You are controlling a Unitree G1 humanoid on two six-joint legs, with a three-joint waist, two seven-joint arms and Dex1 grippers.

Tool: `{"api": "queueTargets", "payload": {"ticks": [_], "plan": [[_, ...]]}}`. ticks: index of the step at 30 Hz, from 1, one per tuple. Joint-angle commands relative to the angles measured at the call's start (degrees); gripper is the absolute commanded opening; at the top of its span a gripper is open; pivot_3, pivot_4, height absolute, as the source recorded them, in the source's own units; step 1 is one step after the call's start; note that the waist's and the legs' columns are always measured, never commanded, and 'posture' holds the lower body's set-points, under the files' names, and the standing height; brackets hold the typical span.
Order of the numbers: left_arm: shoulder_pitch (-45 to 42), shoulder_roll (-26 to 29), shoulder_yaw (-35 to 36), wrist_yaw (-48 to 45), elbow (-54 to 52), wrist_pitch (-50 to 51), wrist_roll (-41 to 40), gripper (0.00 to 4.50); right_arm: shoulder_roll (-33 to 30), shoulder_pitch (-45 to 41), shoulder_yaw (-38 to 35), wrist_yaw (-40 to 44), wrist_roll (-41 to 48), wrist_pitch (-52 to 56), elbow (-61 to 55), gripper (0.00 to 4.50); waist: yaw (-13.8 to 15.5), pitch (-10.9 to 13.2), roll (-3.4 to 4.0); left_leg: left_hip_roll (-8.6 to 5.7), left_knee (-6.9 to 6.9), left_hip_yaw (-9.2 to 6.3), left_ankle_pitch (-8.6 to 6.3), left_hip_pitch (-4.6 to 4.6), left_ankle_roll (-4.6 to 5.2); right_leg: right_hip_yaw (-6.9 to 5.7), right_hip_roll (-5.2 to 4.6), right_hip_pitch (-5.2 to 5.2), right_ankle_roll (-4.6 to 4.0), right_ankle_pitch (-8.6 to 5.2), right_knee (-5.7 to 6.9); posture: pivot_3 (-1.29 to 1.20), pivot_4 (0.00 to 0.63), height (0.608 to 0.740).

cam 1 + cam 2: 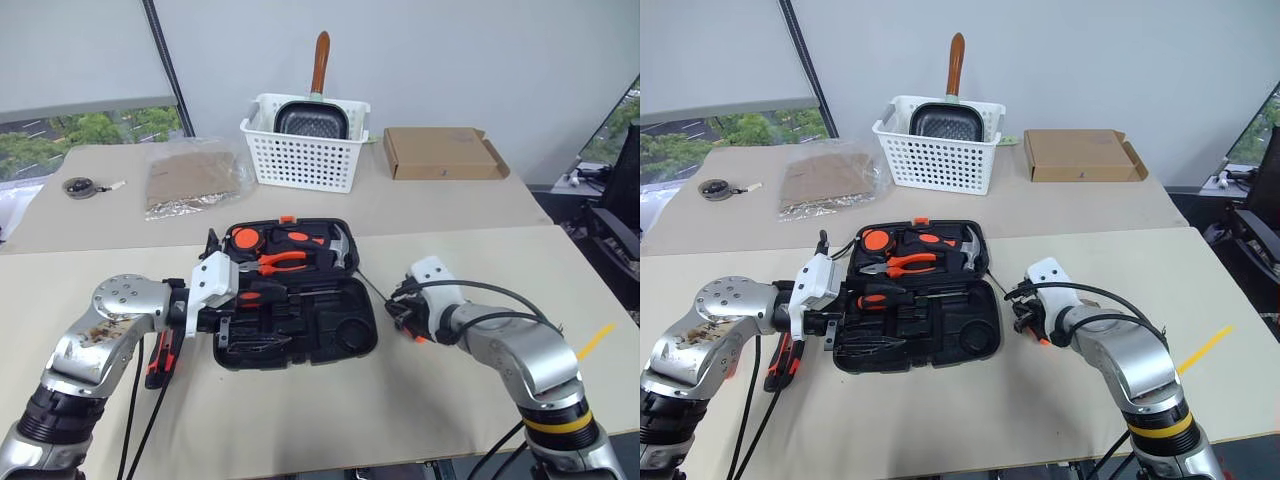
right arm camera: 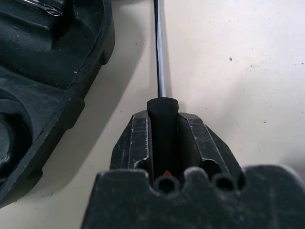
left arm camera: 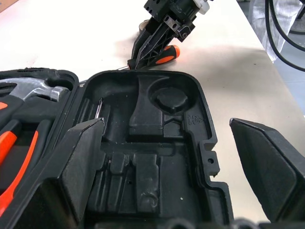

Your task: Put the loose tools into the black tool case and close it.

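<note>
The black tool case (image 1: pixel 345 330) lies open in the middle of the table, its lid half holding orange-handled pliers (image 1: pixel 280 262) and a hammer (image 1: pixel 338 245). My left gripper (image 3: pixel 167 123) is open at the case's left edge, its fingers spread over the empty recesses. Just right of the case, my right gripper (image 2: pixel 164 117) is shut on the black-and-orange handle of a screwdriver (image 2: pixel 159 62), whose steel shaft points along the table past the case's rim. Another orange-and-black tool (image 1: pixel 160 355) lies on the table left of the case, partly under my left arm.
A white perforated basket (image 1: pixel 305 155) with a pan in it stands at the back, a cardboard box (image 1: pixel 440 152) to its right and a foil bag (image 1: pixel 192 178) to its left. A small round object (image 1: pixel 80 187) lies far left. Yellow tape (image 1: pixel 595 340) marks the table's right side.
</note>
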Motion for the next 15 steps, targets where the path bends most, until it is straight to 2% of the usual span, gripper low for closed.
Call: {"api": "queueTargets", "payload": {"ticks": [1, 6, 9, 12, 15], "plan": [[-1.2, 0.7, 0.6, 0.4, -2.4, 0.5, -0.6, 4.5, 0.0, -0.6, -1.7, -1.7, -1.7, 0.1, 2.1, 0.43, 0.0, 0.0, 0.0, 0.0, 0.0, -0.01, 0.0, 0.0, 0.0, 0.0, 0.0, 0.01, 0.0, 0.0, 0.0, 0.0, 0.15, 0.7], [-0.6, 0.8, 2.0, 1.7, -3.6, 2.3, -1.7, 4.5, -0.7, -3.8, -4.6, -2.6, -2.8, -1.7, 4.5, 0.43, 0.0, 0.0, 0.0, -0.02, 0.03, -0.02, 0.01, -0.04, 0.0, 0.04, 0.0, -0.02, 0.01, 0.01, 0.0, 0.0, 0.15, 0.7], [0.6, 0.9, 4.8, 3.9, -5.0, 4.4, -3.6, 4.5, -1.2, -8.9, -6.2, -3.2, -4.4, -5.7, 7.9, 0.43, -0.1, 0.0, 0.01, -0.04, 0.01, -0.03, 0.04, -0.23, -0.02, 0.06, 0.03, -0.21, 0.01, 0.01, 0.03, 0.0, 0.15, 0.7], [2.0, 0.9, 7.7, 5.9, -6.3, 6.2, -5.5, 4.5, -1.2, -12.0, -5.9, -1.7, -5.6, -13.0, 10.8, 0.43, -0.5, 0.0, 0.0, -0.05, -0.09, 0.03, 0.25, -0.48, -0.34, 0.2, 0.12, -0.6, 0.01, 0.03, 0.07, 0.0, 0.15, 0.7], [4.6, 1.4, 11.3, 7.5, -7.9, 8.2, -7.8, 4.5, -2.4, -12.6, -3.0, 6.6, -5.9, -27.2, 13.6, 0.43, -0.7, 0.0, 0.0, -0.02, -0.32, 0.04, 0.47, -0.43, -0.71, 0.19, 0.2, -0.65, 0.01, 0.03, 0.05, 0.0, 0.15, 0.7]]}}
